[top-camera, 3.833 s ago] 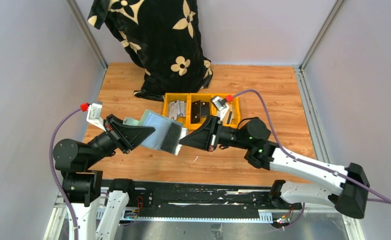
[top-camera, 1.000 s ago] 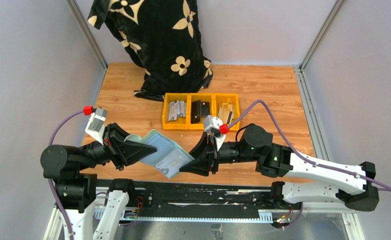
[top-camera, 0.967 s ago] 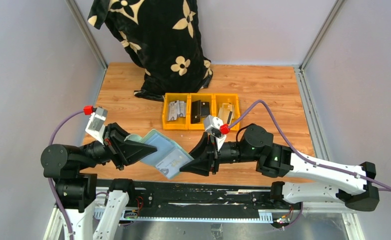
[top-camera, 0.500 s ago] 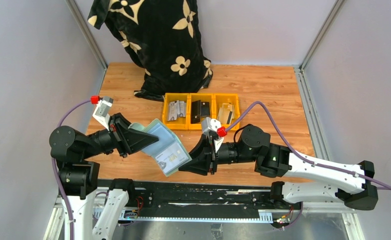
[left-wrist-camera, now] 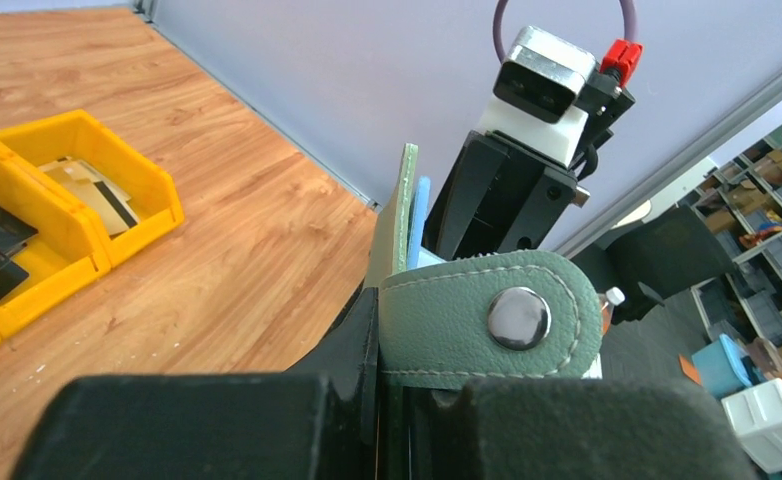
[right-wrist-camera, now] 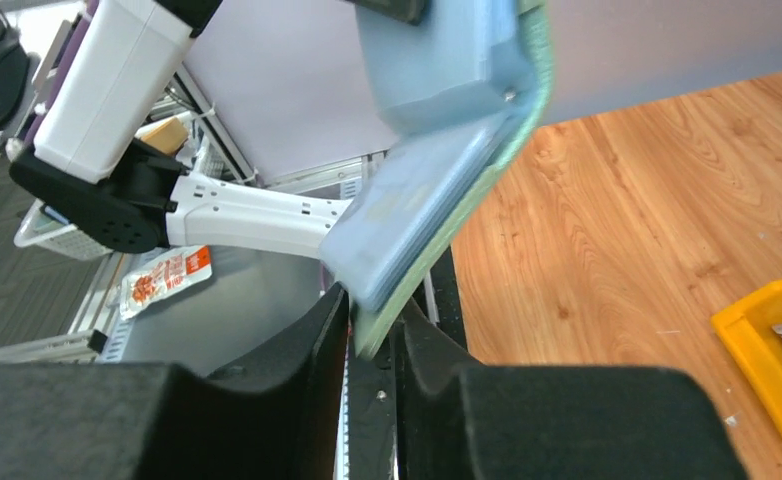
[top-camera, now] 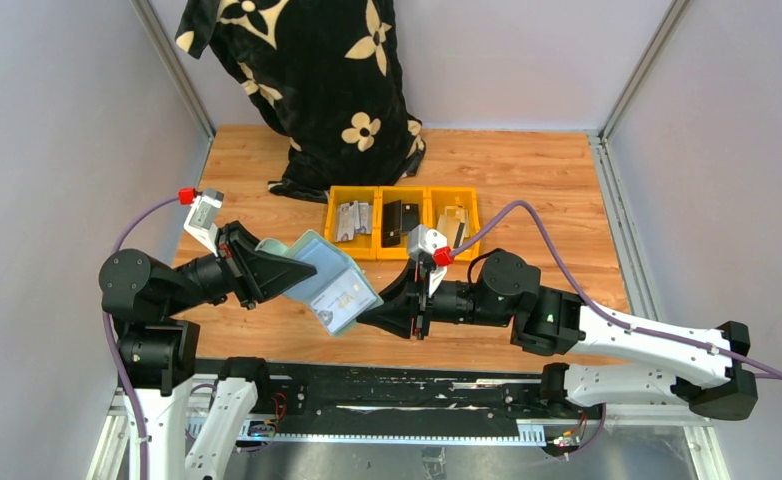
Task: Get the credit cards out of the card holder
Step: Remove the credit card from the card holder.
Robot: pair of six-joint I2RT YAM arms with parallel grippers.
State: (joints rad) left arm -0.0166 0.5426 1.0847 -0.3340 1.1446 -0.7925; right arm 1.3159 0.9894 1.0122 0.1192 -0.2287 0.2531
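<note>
Wood-grain table is stretching out beneath me between pale walls, and a black cloth patterned with cream flowers is slumping at its far edge.

On my left I am holding the card holder up off the boards with my left gripper. Its jaws are squeezing together on the sage-green cover, right by the snap tab, which is lying across my finger in the left wrist view. The holder is hanging open, its pale blue-grey inside turned upward and sloping down toward my right side. A pale printed card is showing in the inner pocket.

My right gripper is reaching in at the holder's lower corner from the opposite side. In the right wrist view that corner is sitting between my two fingers, which are slightly apart and not clamped on it, so I am not pinching the holder there.

Beyond the holder, three yellow bins are standing in a row on the table, touching one another. More credit cards are lying in them: silvery-grey ones in the left bin, black cards in the middle one, and a tan card with a dark stripe in the right one.

Print on the pocketed card is coming out too small for me to read. An orange-and-white packet is lying below the table edge, its lettering equally illegible.
</note>
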